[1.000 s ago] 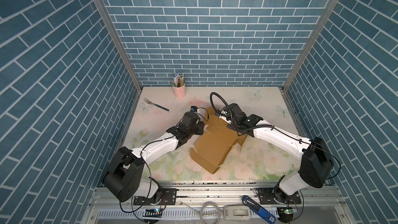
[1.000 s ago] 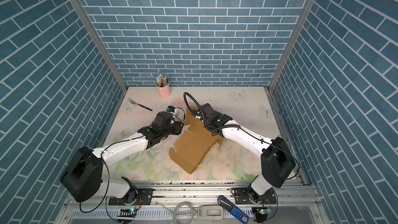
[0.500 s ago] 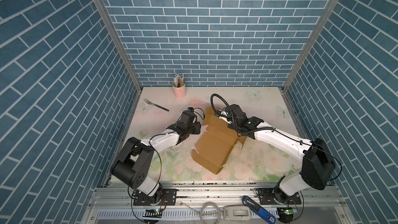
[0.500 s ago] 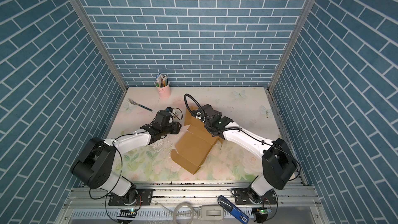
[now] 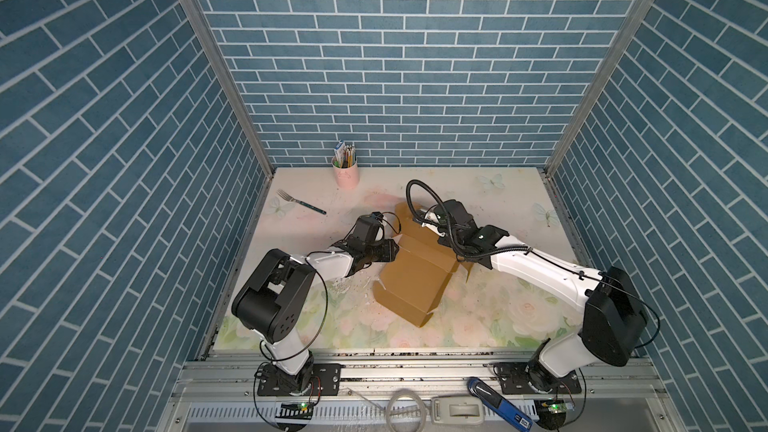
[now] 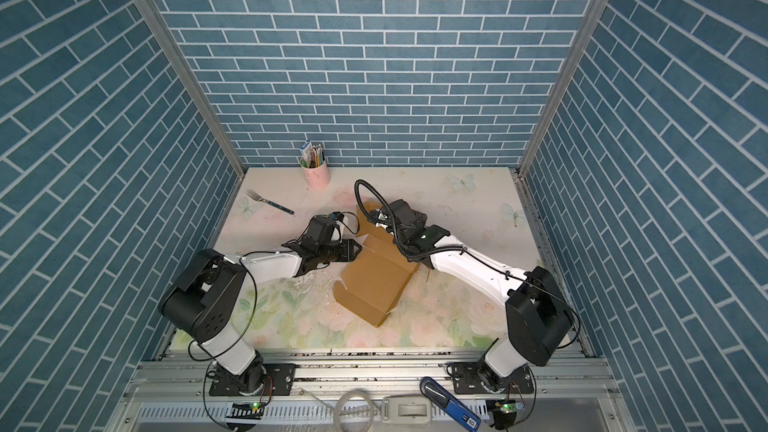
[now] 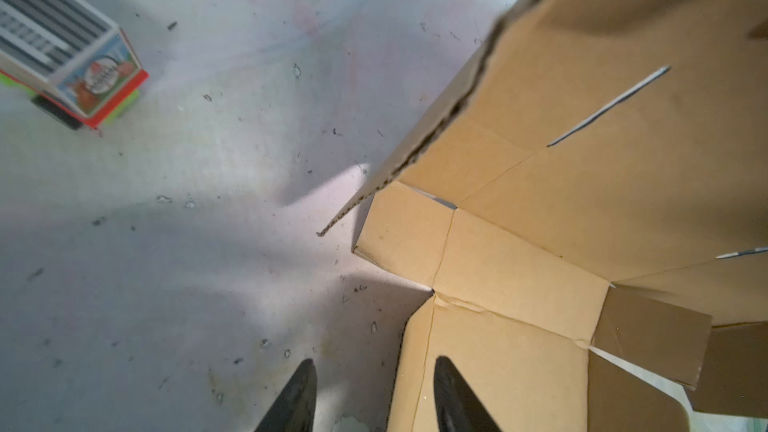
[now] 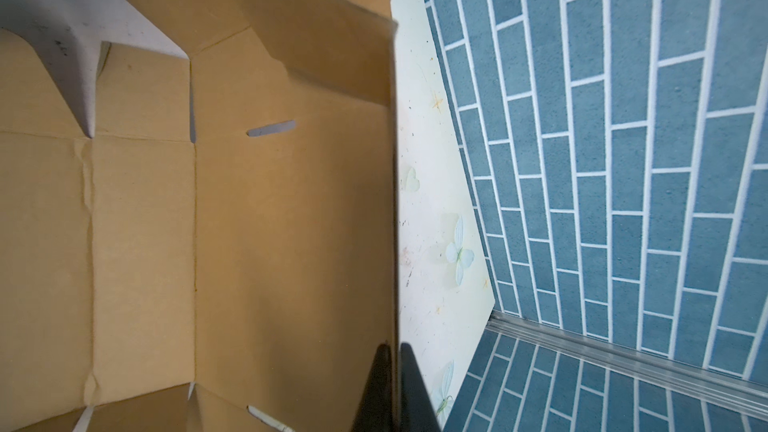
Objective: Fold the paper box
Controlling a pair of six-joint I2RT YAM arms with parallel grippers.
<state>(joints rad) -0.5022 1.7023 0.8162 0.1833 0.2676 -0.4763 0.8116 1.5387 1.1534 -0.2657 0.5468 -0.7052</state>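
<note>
Right tool [image 8: 395, 353] pinches paper box [image 5: 415, 280] edge — long axis lies diagonal.

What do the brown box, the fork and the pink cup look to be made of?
The paper box: corrugated kraft cardboard, matt brown, unprinted; its cut edge shows fluting. The fork: tines look like bright metal, handle dark, perhaps plastic or coated. The cup: smooth pale pink, ceramic or plastic; cannot tell.

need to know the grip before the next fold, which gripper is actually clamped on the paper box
The right gripper: its jaws are pinched shut on the paper box at its upright wall. The left gripper stands open at a flap's edge, clamping nothing.
</note>
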